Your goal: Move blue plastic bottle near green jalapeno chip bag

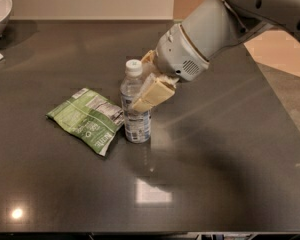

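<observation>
Camera view shows my gripper with its fingers open around the upper part of the bottle. The bottle stands on the tabletop, right against the chip bag. If I back away with any tilt, I judge the bottle could topple or catch the bag's crinkled edge. There's open room to the right and in front, and the table edges are well away.

Hand at bottle, which stands just R of chip bag.
</observation>
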`<state>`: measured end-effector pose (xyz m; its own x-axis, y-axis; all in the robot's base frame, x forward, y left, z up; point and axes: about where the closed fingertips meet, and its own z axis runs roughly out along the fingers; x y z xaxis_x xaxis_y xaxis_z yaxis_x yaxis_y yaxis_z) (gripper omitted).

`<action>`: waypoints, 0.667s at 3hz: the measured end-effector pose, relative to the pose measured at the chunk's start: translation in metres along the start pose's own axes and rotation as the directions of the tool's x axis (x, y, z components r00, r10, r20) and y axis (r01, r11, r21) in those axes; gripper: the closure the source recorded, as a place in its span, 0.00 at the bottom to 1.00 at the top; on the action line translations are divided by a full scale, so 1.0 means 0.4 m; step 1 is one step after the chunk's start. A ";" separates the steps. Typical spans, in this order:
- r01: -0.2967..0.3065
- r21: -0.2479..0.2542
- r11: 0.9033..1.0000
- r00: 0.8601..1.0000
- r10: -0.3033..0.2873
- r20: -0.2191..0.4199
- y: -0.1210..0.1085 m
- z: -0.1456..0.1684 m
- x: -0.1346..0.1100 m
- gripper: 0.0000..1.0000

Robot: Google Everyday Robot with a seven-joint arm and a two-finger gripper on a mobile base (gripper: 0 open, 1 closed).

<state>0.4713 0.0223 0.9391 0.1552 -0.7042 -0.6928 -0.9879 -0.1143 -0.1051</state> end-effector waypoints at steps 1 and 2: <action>0.003 0.000 1.000 1.000 -0.003 -0.001 0.002 0.001 -0.004 0.00; 0.003 0.000 1.000 1.000 -0.003 -0.001 0.002 0.001 -0.004 0.00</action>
